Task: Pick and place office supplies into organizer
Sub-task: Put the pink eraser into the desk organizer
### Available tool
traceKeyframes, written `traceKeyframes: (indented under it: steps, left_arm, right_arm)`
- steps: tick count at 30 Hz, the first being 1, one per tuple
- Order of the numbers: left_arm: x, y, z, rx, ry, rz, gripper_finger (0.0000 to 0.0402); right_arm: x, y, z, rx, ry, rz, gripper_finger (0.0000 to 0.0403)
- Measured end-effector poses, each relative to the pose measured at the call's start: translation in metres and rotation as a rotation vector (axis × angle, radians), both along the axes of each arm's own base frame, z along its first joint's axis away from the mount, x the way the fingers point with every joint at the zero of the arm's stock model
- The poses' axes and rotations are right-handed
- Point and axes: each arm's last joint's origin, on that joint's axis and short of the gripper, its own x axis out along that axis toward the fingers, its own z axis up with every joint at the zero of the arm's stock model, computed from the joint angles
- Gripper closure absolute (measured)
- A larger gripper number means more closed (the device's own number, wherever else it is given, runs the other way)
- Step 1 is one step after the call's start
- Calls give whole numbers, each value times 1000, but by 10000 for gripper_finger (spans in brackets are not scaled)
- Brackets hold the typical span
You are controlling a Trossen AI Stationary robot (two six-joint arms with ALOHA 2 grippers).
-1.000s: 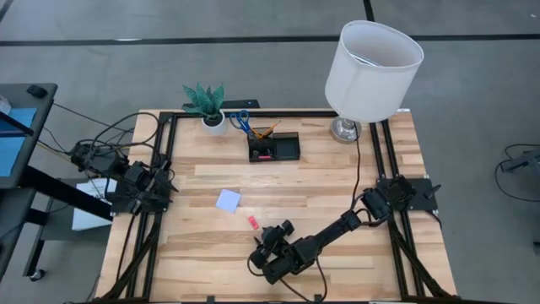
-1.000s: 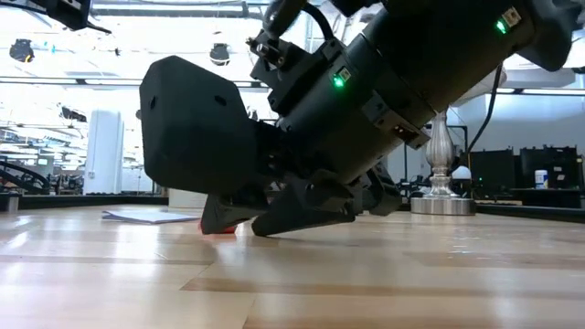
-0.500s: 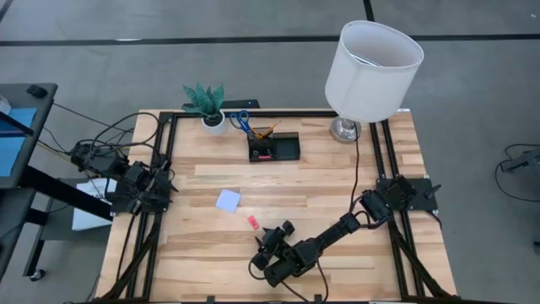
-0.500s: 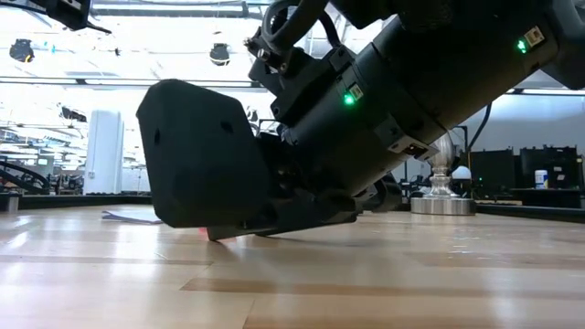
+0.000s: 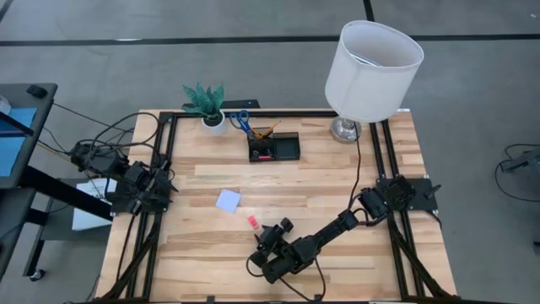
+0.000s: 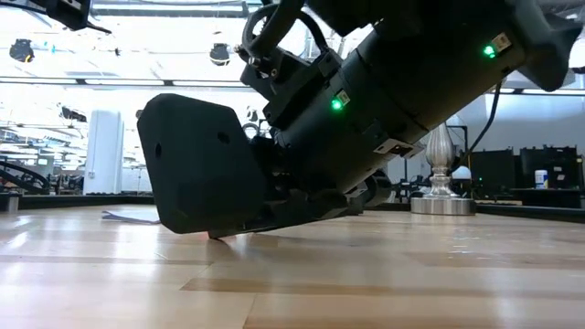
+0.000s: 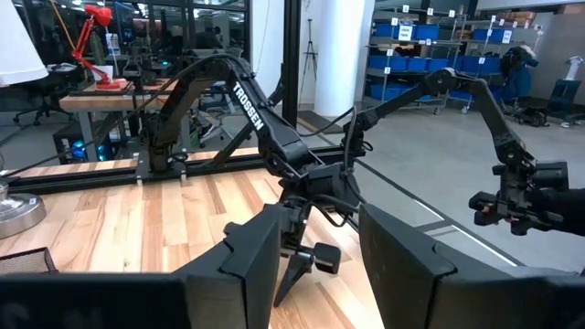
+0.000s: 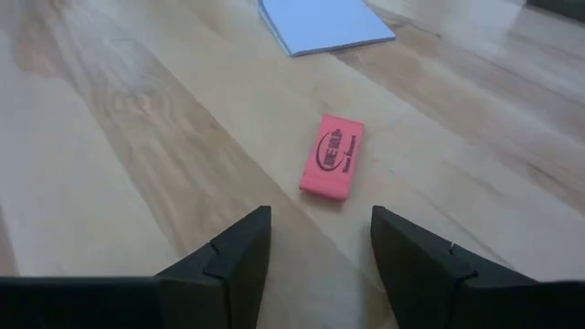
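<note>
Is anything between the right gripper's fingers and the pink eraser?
No. In the right wrist view only bare wood lies between the right gripper and the pink eraser; the lavender note pad lies beyond the eraser.

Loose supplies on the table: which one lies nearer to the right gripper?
The pink eraser, just ahead of the right gripper's open fingers; the lavender note pad lies farther beyond it.

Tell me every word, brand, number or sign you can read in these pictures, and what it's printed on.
"TROSSEN": white letters on the right arm, seen from the left wrist view.
Dark oval logo with a line of text under it on the pink eraser, just ahead of the open right claw: too blurred to read.
Labels on the blue storage bins in the room behind: too small to read.
No other readable text.
</note>
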Motion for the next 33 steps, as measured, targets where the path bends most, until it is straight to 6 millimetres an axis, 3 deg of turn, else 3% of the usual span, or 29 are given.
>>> traceKeyframes:
  steps: [33]
  left_arm:
    - [0,0,0,0,0,0,260]
  right_arm:
    - [16,-18,2,40,12,36,222]
